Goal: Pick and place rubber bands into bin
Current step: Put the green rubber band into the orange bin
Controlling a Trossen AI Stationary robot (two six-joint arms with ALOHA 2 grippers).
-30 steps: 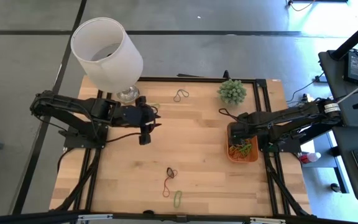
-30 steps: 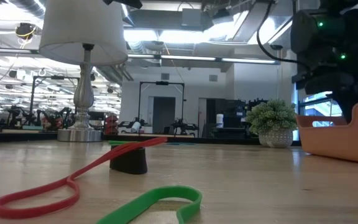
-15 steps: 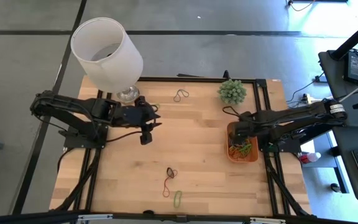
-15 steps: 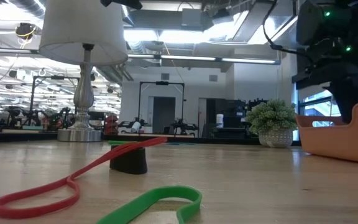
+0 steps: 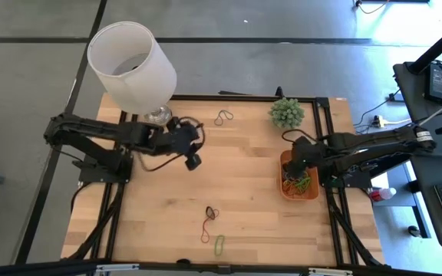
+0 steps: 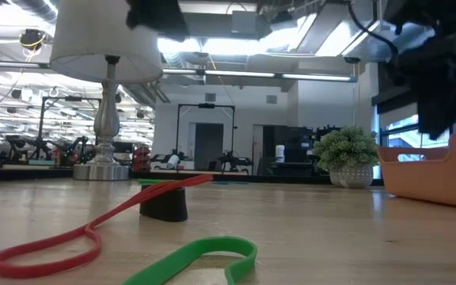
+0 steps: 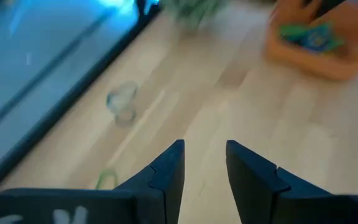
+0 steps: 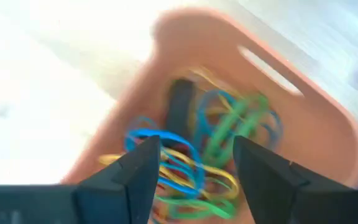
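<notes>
A pale wooden slatted worktop (image 5: 236, 192) in a black metal frame carries the scene, with a tall white cylindrical lampshade (image 5: 131, 64) on a silver lamp base at its far left corner and a small green potted plant (image 5: 286, 112) near the far right. No brand, label or legible writing shows anywhere. The dark left arm reaches in from the left edge, elbow bent, its left tool (image 5: 192, 142) hovering above the far part of the worktop just beside the lamp base; in its wrist view the two dark fingers (image 7: 169, 171) stand apart with bare wood between them, pinching nothing. The dark right arm stretches in low from the right edge, its right tool (image 5: 295, 150) over the far end of the small shallow orange plastic bin (image 5: 313, 192) at the right side; its fingers (image 8: 143, 167) are spread wide and empty above the bin's contents. Inside the bin lies a tangle of thin rubber bands (image 8: 213, 140) in blue, green, yellow and dark colours. Loose on the worktop are a dark loop (image 5: 222, 117) near the far edge, and near the front edge a dark band (image 5: 212, 212), a red band (image 5: 205, 230) and a green band (image 5: 219, 244) close together.
</notes>
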